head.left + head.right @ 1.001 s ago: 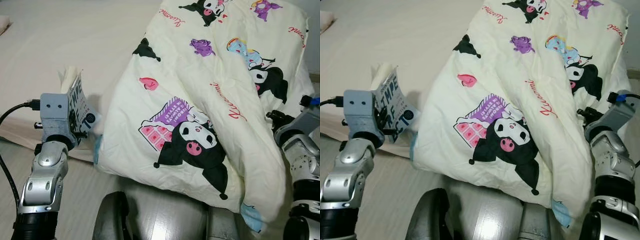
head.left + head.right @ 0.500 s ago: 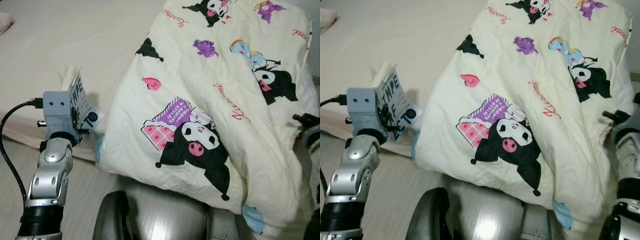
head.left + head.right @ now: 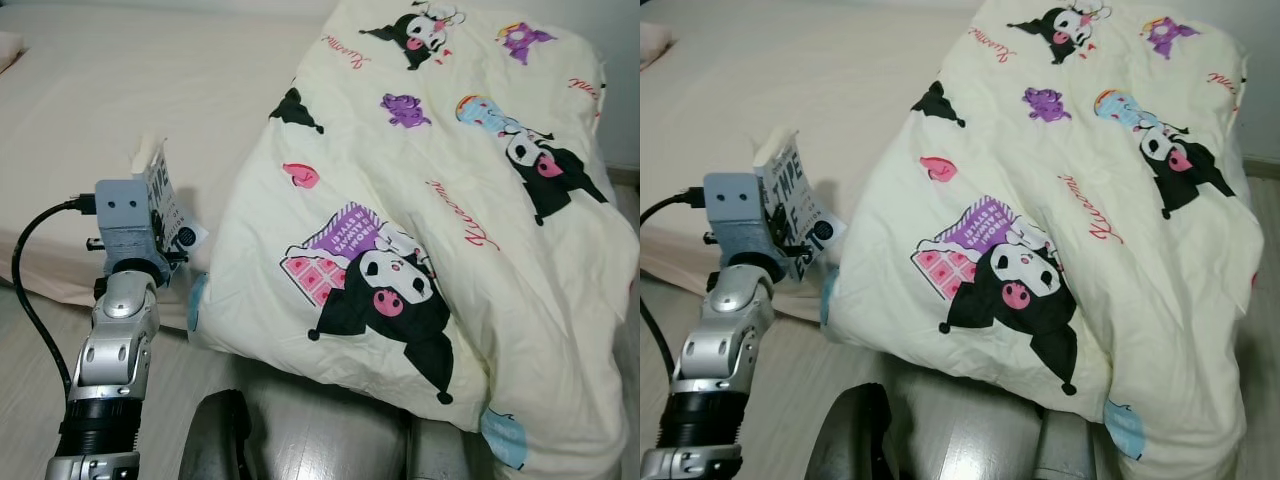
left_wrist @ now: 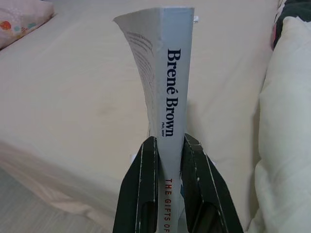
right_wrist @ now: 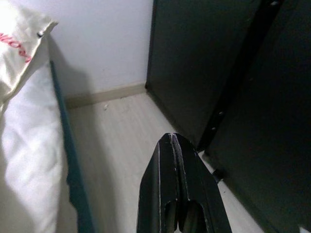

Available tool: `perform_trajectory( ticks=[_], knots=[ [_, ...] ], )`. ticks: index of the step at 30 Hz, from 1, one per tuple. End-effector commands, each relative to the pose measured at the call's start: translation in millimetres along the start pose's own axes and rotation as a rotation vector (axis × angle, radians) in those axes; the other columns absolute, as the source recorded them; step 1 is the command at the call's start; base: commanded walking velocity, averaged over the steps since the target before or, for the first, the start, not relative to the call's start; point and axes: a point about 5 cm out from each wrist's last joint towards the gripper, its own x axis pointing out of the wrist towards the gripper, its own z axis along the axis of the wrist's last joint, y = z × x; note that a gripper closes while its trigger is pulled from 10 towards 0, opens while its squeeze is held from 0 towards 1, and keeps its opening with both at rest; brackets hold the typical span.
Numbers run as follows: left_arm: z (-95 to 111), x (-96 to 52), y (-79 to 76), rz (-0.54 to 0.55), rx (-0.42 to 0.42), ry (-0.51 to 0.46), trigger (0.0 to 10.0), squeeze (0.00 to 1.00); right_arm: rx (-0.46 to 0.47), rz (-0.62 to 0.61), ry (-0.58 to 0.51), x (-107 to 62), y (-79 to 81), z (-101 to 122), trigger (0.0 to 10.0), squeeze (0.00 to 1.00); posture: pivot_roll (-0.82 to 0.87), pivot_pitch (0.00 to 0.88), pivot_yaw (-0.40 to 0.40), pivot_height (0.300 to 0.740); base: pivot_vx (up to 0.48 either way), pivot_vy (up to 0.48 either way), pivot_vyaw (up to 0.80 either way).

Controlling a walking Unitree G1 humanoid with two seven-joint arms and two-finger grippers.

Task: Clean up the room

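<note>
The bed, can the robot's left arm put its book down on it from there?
Probably yes. The left gripper holds the book upright at the bed's near edge, and the bare sheet lies open just beyond it. The cartoon blanket sits off to its right, not in the way.

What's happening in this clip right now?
The robot stands at the edge of a bed. Its left gripper is shut on the spine of a Brené Brown paperback book, holding it upright over the near edge of the mattress. A cream cartoon-print comforter lies bunched over the bed's right side. The right gripper, fingers closed and empty, points at the floor beside a dark cabinet.
</note>
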Motion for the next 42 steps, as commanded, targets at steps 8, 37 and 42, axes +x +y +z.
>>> perform_trajectory(
  ticks=[8,37,42],
  knots=[
    [-7.0,-0.7,-1.3,0.006,-0.015,0.017,10.0,0.00,0.075,0.152,0.066,0.4,21.2,-13.8,10.0,0.00,-0.04,0.202,0.063,0.500,0.000,0.000,0.00],
    [-7.2,-13.8,21.6,-0.020,0.080,0.046,10.0,0.00,0.371,0.485,0.156,-33.8,104.0,-88.6,10.0,0.22,0.08,0.326,0.140,0.500,0.000,0.000,0.00],
    [-4.4,-14.1,25.4,-0.029,0.102,0.049,10.0,0.00,0.415,0.563,0.133,-36.2,122.5,-83.7,10.0,0.00,0.09,0.339,0.149,0.500,0.000,0.000,0.00]
  ],
)
